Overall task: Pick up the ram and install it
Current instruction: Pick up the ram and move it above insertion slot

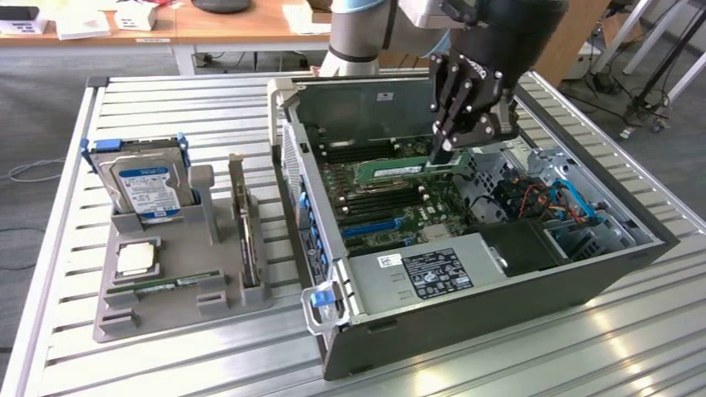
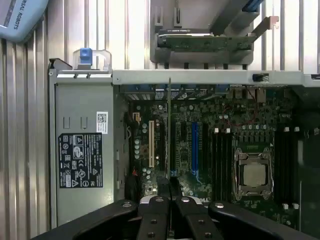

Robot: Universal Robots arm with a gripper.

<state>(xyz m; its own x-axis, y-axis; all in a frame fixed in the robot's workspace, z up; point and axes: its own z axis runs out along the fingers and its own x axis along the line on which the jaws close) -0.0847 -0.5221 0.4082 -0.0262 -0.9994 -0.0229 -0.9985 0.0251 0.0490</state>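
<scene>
- Ram [image 1: 388, 169]: green stick with a white sticker, held level above the open computer case [image 1: 497, 306], over the expansion card slots of the motherboard [image 1: 398, 219]. It does not touch a slot.
- Gripper [image 1: 445, 155]: reaching down above the case, its black fingers clamped on the end of the ram farthest from the grey holder. In the wrist view I see the stick edge-on, running out from between the fingers.
- Power supply [image 1: 436, 273]: grey box with a black label, at the near end of the case.
- Grey holder [image 1: 165, 310]: just beside the case, on the exterior view's left.
- Hard drive [image 1: 144, 186]: upright in the holder, at the end away from the case's near corner.
- Processor chip [image 1: 135, 258]: flat in the holder, well apart from the case.
- Slatted table [image 1: 551, 364]: carries the case and the holder.
</scene>
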